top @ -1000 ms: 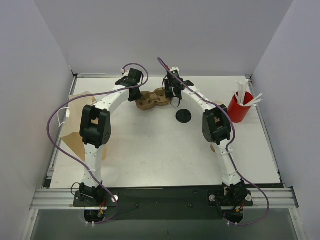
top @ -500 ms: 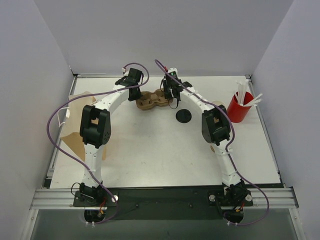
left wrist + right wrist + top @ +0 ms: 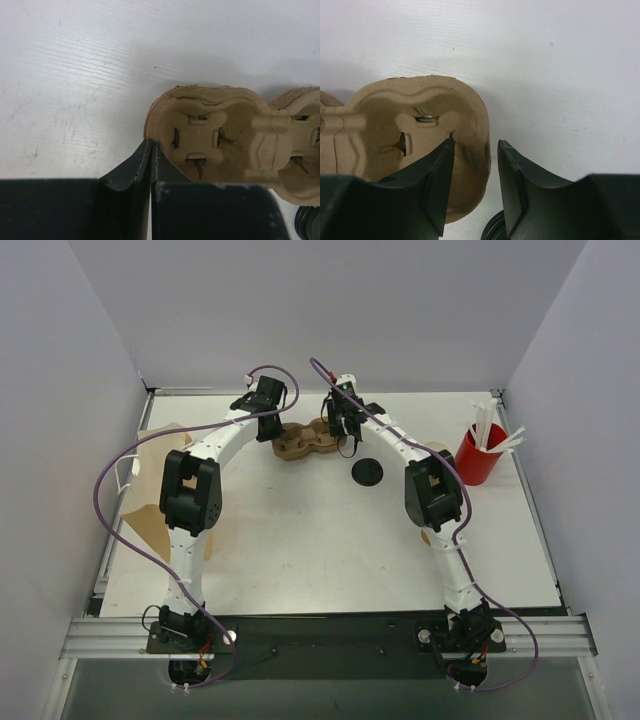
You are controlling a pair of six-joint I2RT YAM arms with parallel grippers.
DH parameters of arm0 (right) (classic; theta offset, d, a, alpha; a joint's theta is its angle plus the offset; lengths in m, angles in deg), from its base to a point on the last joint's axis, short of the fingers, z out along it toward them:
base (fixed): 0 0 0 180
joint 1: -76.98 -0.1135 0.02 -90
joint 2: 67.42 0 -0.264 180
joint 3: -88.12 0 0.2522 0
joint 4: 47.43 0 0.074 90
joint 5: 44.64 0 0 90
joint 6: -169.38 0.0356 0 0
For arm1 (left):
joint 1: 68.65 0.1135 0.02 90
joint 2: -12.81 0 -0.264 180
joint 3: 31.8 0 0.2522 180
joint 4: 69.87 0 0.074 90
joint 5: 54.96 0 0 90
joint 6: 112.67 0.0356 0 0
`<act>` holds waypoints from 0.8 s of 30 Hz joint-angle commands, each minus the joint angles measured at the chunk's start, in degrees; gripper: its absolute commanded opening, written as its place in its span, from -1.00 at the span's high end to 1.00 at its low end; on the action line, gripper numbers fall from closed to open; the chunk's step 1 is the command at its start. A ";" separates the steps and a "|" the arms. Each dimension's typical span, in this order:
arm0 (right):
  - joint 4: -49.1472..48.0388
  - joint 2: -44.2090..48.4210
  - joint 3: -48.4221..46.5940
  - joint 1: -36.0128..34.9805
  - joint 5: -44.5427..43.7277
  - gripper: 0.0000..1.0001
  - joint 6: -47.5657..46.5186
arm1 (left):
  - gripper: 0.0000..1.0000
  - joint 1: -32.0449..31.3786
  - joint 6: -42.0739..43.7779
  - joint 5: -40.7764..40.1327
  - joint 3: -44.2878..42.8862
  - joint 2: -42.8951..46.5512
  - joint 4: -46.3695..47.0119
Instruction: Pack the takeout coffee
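we are watching the left end effector (image 3: pixel 151 146) pinching shut on the left rim of the pulp cup carrier (image 3: pixel 215 135). the right end effector (image 3: pixel 476 139) is standing open astride the right rim, one finger in a pocket and one outside. a loose black lid is sitting on the desk (image 3: pixel 300 540) near the carrier, apart from it.
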 commanded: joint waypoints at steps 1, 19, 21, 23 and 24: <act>-0.78 5.61 0.31 -0.47 -2.03 0.28 -0.40 | 0.81 -0.06 1.29 0.87 -2.65 1.63 2.00; 0.89 4.91 -0.05 -0.64 -1.42 0.42 0.83 | 0.81 -0.06 1.47 1.49 -2.39 1.89 2.26; 0.80 4.82 -0.04 -0.56 -1.33 0.42 0.92 | 0.81 -0.06 1.47 1.49 -2.39 1.89 2.35; 0.89 4.56 -0.13 -0.56 -1.77 0.42 0.92 | 0.81 -0.06 1.38 1.49 -2.39 1.89 2.18; 0.89 4.47 -0.13 -0.47 -1.94 0.42 1.01 | 0.81 -0.06 1.38 1.49 -2.39 1.89 2.26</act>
